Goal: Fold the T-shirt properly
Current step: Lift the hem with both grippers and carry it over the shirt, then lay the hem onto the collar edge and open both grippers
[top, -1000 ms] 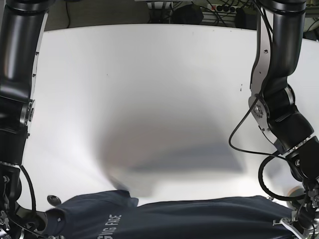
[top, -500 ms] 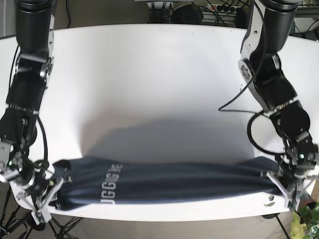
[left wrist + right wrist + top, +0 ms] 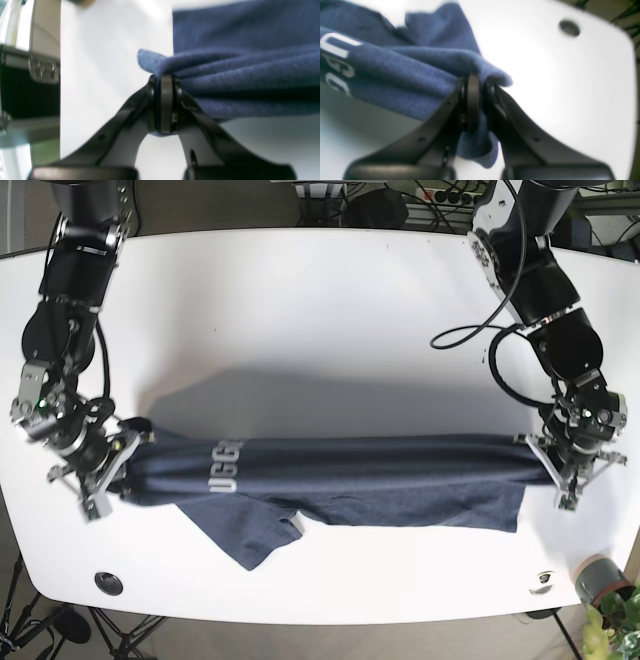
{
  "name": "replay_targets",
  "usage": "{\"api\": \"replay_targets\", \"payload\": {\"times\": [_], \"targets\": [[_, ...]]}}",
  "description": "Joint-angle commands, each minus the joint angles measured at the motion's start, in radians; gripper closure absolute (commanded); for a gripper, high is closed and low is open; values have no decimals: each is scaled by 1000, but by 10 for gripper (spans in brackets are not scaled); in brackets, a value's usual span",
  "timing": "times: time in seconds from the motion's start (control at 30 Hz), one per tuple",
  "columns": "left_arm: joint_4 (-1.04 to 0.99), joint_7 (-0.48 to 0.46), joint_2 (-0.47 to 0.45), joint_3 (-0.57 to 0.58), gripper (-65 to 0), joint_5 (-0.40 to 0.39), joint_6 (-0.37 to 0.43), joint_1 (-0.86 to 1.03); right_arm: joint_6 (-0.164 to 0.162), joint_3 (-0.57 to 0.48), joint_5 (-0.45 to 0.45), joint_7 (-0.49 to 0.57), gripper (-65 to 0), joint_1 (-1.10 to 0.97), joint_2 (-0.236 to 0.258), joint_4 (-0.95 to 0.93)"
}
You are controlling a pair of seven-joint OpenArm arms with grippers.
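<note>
White table point(image 3: 320, 310) fills the base view, and a dark blue T-shirt point(image 3: 350, 480) is held stretched above it in a long band. One sleeve sticks out toward the front edge. The left gripper point(image 3: 562, 463) pinches one end of the shirt, with its fingers point(image 3: 166, 105) squeezed tight on a fold of cloth. The right gripper point(image 3: 112, 462) pinches the other end, near the white letters point(image 3: 227, 468). Its fingers point(image 3: 472, 105) are also pressed together on bunched cloth.

Right wrist view blurred: T-shirt point(image 3: 395, 72) lettering cut off at left edge (only "UG" legible).
</note>
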Motion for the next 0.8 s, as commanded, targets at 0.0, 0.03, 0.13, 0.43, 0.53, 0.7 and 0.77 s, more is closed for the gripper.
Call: {"api": "replay_targets", "payload": {"times": [0.0, 0.03, 0.13, 0.43, 0.53, 0.7, 0.77], "targets": [[32, -17, -13, -2, 0, 6, -13, 8, 0, 30, -2, 20, 0, -19, -2, 59], [44, -17, -13, -2, 0, 6, -21, 34, 0, 36, -2, 20, 0, -48, -10, 75], [93, -17, -15, -3, 0, 6, -33, 112, 0, 39, -2, 20, 0, -138, -30, 128], [112, -17, -12, -67, 0, 4, -62, 243, 1, 102, -2, 22, 0, -310, -113, 199], [109, -17, -13, -95, 0, 6, -94, 253, 1, 109, -2, 22, 0, -347, -113, 204], [107, -18, -21, -124, 0, 6, -94, 299, 1, 111, -2, 22, 0, -422, -113, 207], [107, -18, -24, -124, 0, 6, -94, 313, 3, 111, -2, 22, 0, -445, -111, 207]]}}
